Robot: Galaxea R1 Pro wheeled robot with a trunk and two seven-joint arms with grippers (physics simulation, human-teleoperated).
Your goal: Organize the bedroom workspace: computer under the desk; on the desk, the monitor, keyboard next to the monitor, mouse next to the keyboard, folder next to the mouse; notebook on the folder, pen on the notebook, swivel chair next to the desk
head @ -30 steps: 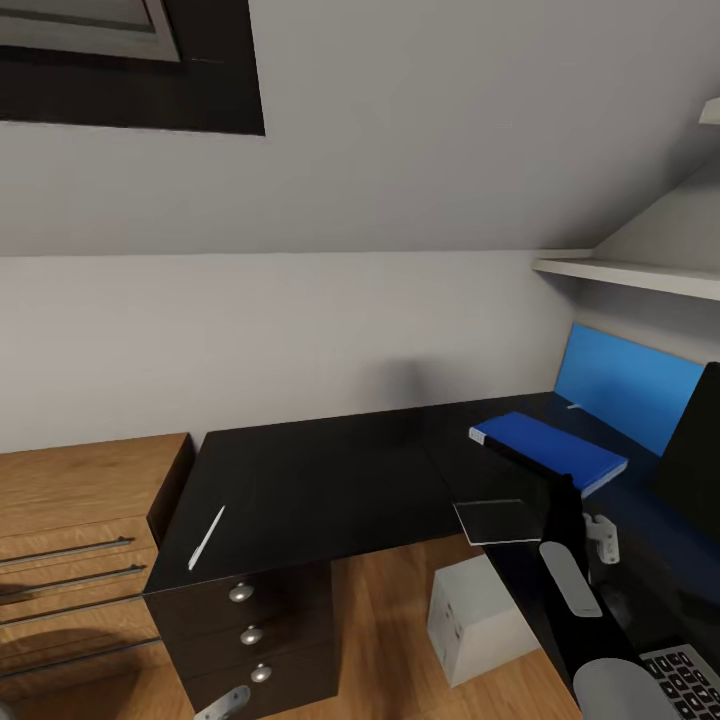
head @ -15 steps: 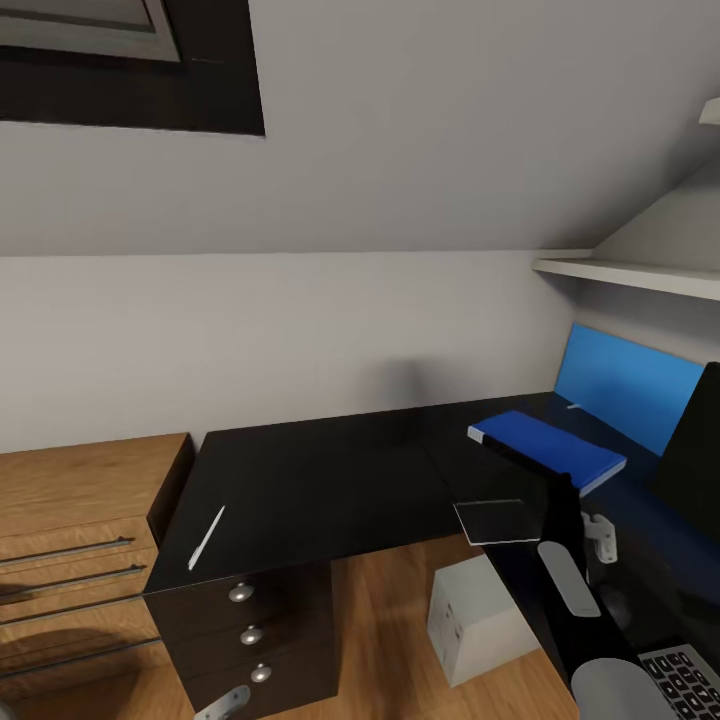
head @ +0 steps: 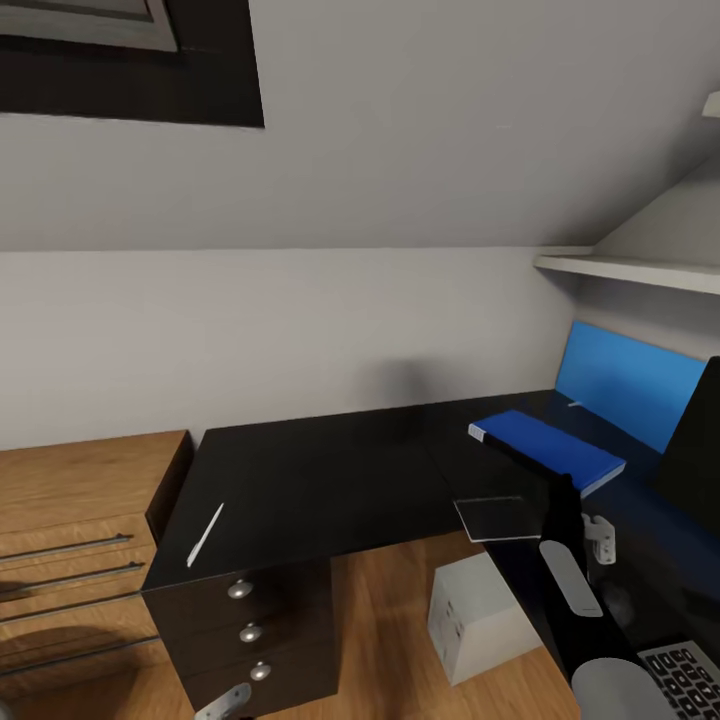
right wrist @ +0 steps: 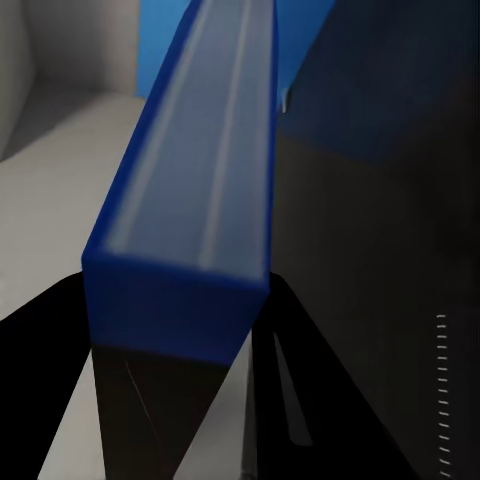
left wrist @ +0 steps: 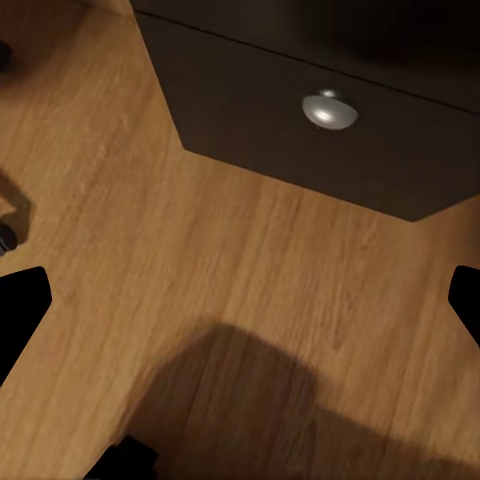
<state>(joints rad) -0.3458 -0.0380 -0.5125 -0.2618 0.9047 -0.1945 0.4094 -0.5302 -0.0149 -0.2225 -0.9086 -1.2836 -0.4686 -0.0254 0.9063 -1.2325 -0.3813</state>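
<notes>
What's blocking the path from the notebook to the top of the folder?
Nothing lies on the desk between the notebook and the folder. But the right gripper grips the folder's near end, and its arm runs close beside the notebook.

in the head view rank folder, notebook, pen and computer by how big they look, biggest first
1. The computer takes up the most picture area.
2. The folder.
3. The notebook.
4. The pen, a thin white sliver on the desk.
</notes>
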